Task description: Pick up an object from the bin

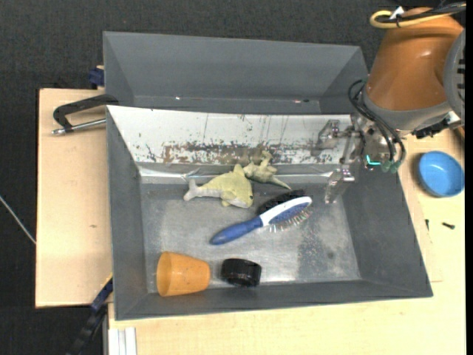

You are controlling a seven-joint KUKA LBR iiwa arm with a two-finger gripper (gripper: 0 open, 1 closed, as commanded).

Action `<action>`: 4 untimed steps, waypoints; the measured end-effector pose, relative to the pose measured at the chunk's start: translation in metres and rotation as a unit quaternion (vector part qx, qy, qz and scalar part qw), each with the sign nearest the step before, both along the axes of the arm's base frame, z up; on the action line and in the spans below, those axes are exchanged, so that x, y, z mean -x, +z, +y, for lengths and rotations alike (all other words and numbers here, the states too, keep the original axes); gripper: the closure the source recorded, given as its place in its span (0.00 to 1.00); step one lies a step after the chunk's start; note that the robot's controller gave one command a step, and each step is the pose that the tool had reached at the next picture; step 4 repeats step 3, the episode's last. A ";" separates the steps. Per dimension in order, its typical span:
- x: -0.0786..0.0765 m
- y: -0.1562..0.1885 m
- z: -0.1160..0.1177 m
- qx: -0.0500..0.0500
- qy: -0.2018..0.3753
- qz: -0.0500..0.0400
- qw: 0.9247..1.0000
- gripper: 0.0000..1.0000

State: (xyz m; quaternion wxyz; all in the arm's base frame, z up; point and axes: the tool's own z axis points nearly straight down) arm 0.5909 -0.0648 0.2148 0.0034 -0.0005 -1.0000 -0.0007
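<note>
My gripper [338, 186] hangs at the bin's right side, near the back wall, with its metal fingers pointing down and nothing between them. Just left of it and a little nearer lies a blue-handled hairbrush [262, 221] with a white head and dark bristles, set diagonally across the bin floor. A pale yellow-green toy shark [225, 187] rests by the back wall, further left of the gripper.
An orange cup [182, 274] lies on its side at the front left of the bin. A small black round object [242, 272] sits next to it. The arm's orange cover stands above the bin's right rim.
</note>
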 end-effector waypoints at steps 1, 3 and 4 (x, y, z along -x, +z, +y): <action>-0.006 -0.130 0.030 0.001 0.052 -0.005 0.999 0.00; -0.002 0.038 0.052 0.001 0.049 -0.011 0.999 1.00; -0.002 0.038 0.052 0.001 0.049 -0.011 0.999 1.00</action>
